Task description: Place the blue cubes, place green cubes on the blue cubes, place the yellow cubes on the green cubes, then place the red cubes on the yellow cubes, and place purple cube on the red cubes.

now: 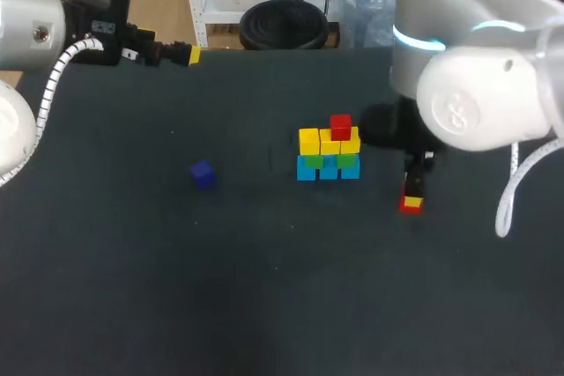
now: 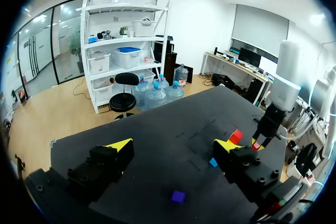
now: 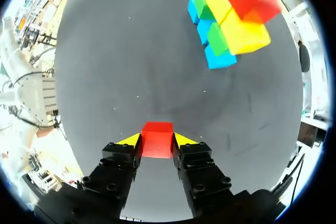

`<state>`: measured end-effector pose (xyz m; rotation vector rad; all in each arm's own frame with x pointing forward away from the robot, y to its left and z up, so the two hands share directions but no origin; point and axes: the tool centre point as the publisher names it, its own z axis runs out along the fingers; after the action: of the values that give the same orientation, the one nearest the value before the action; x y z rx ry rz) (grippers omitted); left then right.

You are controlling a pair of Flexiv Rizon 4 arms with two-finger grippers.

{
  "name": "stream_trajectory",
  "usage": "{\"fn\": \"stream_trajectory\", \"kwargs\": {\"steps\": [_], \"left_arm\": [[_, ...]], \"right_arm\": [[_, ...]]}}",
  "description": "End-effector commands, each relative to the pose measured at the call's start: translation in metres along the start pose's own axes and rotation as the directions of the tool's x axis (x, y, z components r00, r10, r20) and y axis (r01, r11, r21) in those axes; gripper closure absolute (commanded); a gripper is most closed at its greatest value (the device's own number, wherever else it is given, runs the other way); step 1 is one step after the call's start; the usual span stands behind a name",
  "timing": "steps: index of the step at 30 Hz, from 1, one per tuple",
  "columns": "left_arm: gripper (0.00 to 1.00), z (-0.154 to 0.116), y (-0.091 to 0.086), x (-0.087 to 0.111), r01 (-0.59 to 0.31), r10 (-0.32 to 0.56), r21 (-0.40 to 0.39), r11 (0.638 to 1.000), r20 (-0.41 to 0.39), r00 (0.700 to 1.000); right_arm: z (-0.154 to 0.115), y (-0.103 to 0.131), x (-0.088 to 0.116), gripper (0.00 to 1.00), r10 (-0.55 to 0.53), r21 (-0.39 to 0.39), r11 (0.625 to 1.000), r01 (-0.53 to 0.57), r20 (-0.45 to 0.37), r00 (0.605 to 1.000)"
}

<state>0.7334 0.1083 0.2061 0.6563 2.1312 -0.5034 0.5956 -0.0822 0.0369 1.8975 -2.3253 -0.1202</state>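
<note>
One red cube [image 1: 340,126] sits on the yellow cubes [image 1: 328,142] of the stack near the middle of the table [image 1: 132,288], with green cubes [image 1: 346,162] and blue cubes [image 1: 328,172] beneath them. The step in hand appears to be the red layer. The right gripper [image 3: 157,140] pinches a second red cube [image 3: 156,144] between both fingers, low over the table on the stack's right-edge side. Whether this cube rests on the surface cannot be told.

The next move likely calls for raising it above the stack, carrying it across, and setting it squarely on the yellow cubes beside the first red one without nudging the layers.

The purple cube [image 1: 203,173] lies alone toward the left edge, well apart from the stack. The left gripper [image 1: 189,55] hangs over the far edge, fingers spread and holding nothing. No container shows on the table.
</note>
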Motion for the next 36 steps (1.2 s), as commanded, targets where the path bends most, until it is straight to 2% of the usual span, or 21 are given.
{"fn": "stream_trajectory", "kwargs": {"steps": [1,10,20,25,30,36], "left_arm": [[0.00,0.001,0.002,0.001,-0.002,0.002,0.006,1.000,0.005,1.000],[0.00,0.001,0.002,0.001,-0.002,0.002,0.006,1.000,0.005,1.000],[0.00,0.001,0.002,0.001,-0.002,0.002,0.006,1.000,0.005,1.000],[0.00,0.001,0.002,0.001,-0.002,0.002,0.006,1.000,0.005,1.000],[0.00,0.001,0.002,0.001,-0.002,0.002,0.006,1.000,0.005,1.000],[0.00,0.001,0.002,0.001,-0.002,0.002,0.006,1.000,0.005,1.000]], "right_arm": [[-0.033,0.003,0.003,1.00,-0.010,-0.007,1.000,0.009,-0.006,1.000],[-0.089,0.003,-0.004,1.00,-0.058,-0.006,0.998,0.058,0.020,0.998],[-0.120,-0.003,-0.013,1.00,-0.113,0.061,0.992,0.112,0.005,0.994],[-0.133,-0.011,-0.031,1.00,-0.146,0.101,0.985,0.141,0.050,0.988],[-0.137,-0.021,-0.052,1.00,-0.188,0.126,0.976,0.180,0.057,0.981],[-0.147,-0.032,-0.085,1.00,-0.255,0.150,0.959,0.241,0.079,0.964]]}}
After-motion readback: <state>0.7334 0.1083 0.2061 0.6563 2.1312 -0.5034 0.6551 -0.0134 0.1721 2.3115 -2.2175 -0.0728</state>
